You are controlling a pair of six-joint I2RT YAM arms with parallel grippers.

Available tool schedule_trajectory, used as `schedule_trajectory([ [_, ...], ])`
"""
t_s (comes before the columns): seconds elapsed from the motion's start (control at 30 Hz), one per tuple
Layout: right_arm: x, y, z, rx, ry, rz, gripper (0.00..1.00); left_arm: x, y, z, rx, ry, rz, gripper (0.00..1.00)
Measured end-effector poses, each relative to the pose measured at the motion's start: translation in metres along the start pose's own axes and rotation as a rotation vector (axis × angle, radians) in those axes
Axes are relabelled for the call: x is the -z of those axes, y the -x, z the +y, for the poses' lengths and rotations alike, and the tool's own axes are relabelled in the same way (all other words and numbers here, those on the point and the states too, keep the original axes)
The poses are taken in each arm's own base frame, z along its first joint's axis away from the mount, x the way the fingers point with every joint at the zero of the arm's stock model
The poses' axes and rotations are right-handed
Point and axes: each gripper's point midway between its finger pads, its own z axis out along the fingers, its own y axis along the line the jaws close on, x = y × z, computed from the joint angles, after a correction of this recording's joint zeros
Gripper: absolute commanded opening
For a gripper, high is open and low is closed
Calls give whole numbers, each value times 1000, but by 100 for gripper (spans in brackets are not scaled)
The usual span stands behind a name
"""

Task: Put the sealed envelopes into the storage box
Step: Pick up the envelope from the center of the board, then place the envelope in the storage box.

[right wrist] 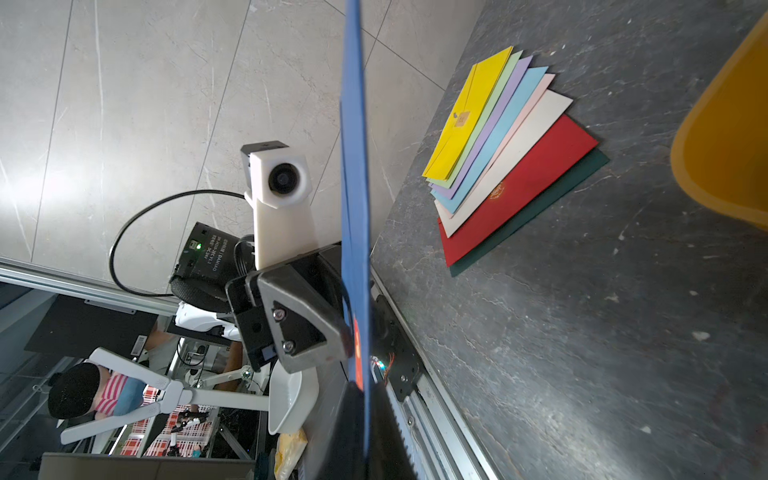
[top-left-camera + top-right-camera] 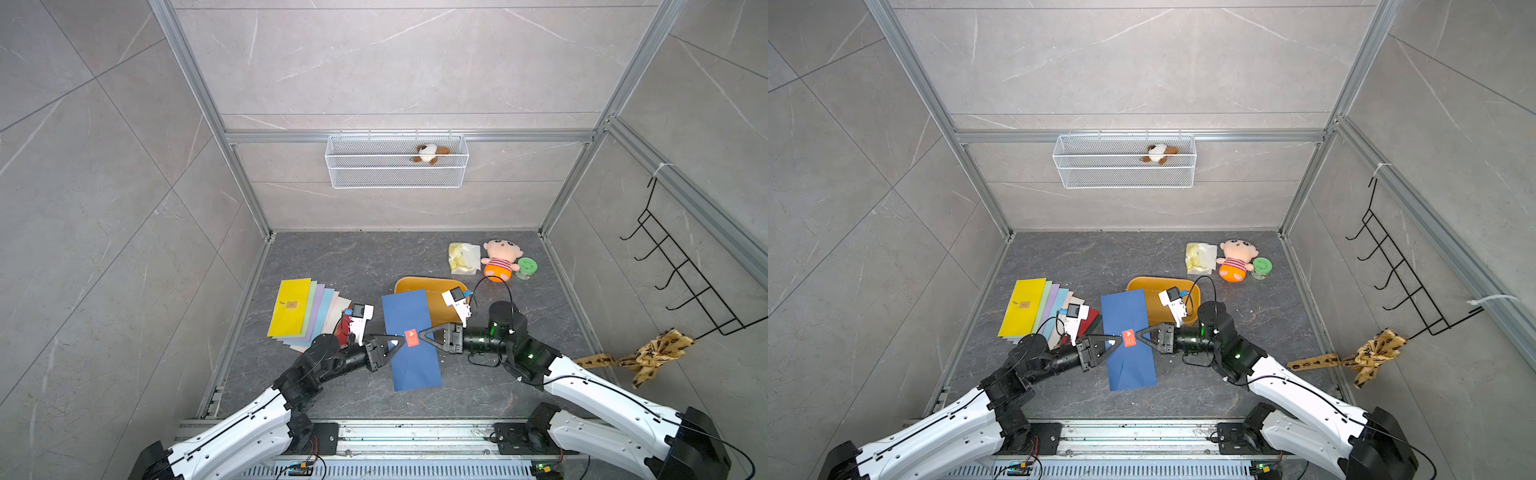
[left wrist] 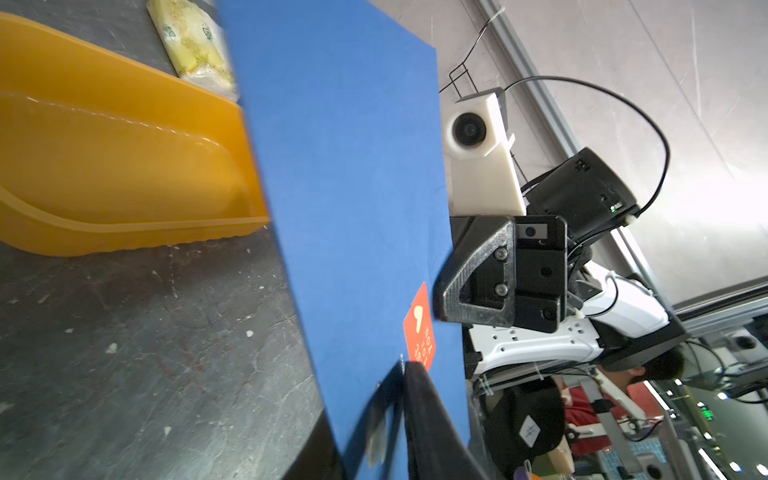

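My left claw (image 2: 400,341) and right claw (image 2: 421,336) both pinch the navy envelope (image 2: 409,309), at its nine and three o'clock edges, lifted off the table. The orange storage box (image 2: 415,279) sits at one o'clock. I judge it best to keep the envelope level, release the right side first, then centre it over the box and release the left.

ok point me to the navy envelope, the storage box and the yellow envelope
navy envelope (image 2: 406,312): a top view, on the upper half of its blue face
storage box (image 3: 116,166): left wrist view, on its bare inner floor
yellow envelope (image 2: 286,322): a top view, on its flat yellow face
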Motion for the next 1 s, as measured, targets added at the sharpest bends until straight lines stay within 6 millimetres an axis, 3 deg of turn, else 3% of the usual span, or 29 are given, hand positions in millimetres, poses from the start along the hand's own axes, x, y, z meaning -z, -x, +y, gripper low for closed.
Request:
schedule_trajectory([
  [0.03,0,0,-1,-2,-1,1,7,0,1,0,1,-1,-2,1],
  [0.1,0,0,-4,-14,-8,5,33,0,1,-1,0,6,0,0],
  [0.2,4,3,-16,-28,-54,8,49,-3,8,0,-12,62,23,0],
  [0.27,10,10,-28,-31,-119,-10,51,-6,25,0,-40,134,30,0],
  [0.43,42,36,-68,11,-408,-102,52,-26,95,-8,-200,348,60,0],
  [0.6,81,36,-114,33,-722,-123,51,-56,144,-9,-468,508,182,0],
  [0.8,117,20,-146,58,-966,-72,51,-97,175,28,-783,677,404,0],
  [1.0,138,14,-152,103,-1069,-47,51,-129,167,80,-978,731,687,0],
])
